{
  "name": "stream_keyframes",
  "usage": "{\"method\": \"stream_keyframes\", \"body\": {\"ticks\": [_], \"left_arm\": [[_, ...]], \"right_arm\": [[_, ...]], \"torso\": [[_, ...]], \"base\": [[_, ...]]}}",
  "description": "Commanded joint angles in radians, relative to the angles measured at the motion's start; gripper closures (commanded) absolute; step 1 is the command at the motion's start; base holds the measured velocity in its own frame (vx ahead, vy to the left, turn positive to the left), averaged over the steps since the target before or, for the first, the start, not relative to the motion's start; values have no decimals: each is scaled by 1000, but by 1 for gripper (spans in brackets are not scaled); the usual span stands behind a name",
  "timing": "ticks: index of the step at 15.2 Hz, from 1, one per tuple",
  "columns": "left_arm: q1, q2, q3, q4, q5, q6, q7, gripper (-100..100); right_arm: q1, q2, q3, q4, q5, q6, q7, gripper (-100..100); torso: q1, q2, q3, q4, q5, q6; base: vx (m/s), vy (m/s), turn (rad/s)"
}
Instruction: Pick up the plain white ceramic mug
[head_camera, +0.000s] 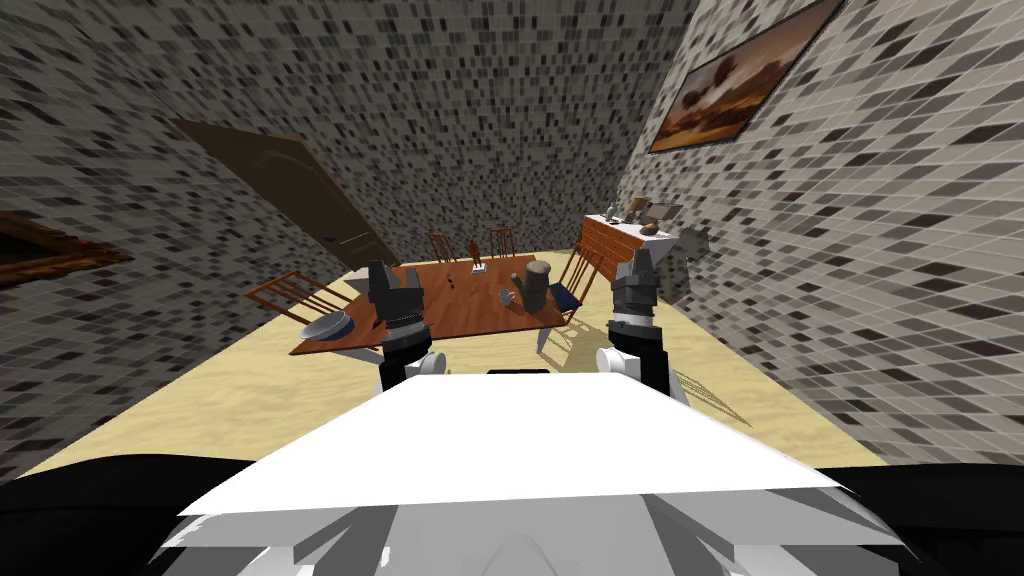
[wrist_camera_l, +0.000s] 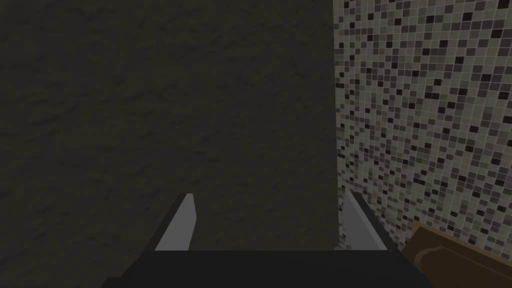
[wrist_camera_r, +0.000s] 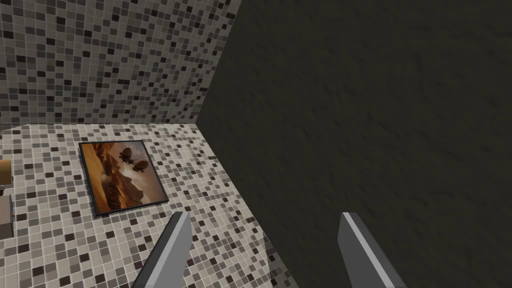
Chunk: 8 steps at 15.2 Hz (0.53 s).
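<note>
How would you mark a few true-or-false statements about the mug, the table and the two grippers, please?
1. The small pale mug stands on the wooden dining table. True.
2. The left gripper is shut on the mug. False: its fingers stand open and hold nothing.
3. The right gripper is open. True.
4. The bowl lies on the floor under the table. False: the bowl sits on the table's near corner, on my left.
5. A dark jug stands right beside the mug. True.
</note>
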<state>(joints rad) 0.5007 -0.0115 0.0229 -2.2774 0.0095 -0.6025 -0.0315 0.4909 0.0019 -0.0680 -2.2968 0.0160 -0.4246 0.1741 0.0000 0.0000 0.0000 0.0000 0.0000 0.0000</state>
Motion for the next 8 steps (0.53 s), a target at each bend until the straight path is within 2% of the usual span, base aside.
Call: {"method": "stream_keyframes", "body": {"ticks": [1,3,4,6,7,8], "left_arm": [[-4,34,10,2,4,17,-3,-100],[-13,84,33,7,15,58,-10,-100],[-13,84,33,7,15,58,-10,-100],[-27,131,68,17,30,112,-22,-100],[-27,131,68,17,30,121,-22,-100],[-35,152,90,24,39,151,-29,-100]], "right_arm": [[0,0,0,0,0,0,0,0],[0,0,0,0,0,0,0,0],[0,0,0,0,0,0,0,0],[0,0,0,0,0,0,0,0],[0,0,0,0,0,0,0,0],[0,0,0,0,0,0,0,0]], "torso": [[0,0,0,0,0,0],[0,2,1,0,0,1],[-1,3,1,0,0,1],[-1,4,2,1,0,1],[-2,5,3,1,0,1],[-2,5,3,1,0,1]], "base": [[-14,-4,-63],[-43,-20,-188],[-55,-23,-137],[-63,-29,-204],[-73,-34,-188],[-75,-33,-208]]}}
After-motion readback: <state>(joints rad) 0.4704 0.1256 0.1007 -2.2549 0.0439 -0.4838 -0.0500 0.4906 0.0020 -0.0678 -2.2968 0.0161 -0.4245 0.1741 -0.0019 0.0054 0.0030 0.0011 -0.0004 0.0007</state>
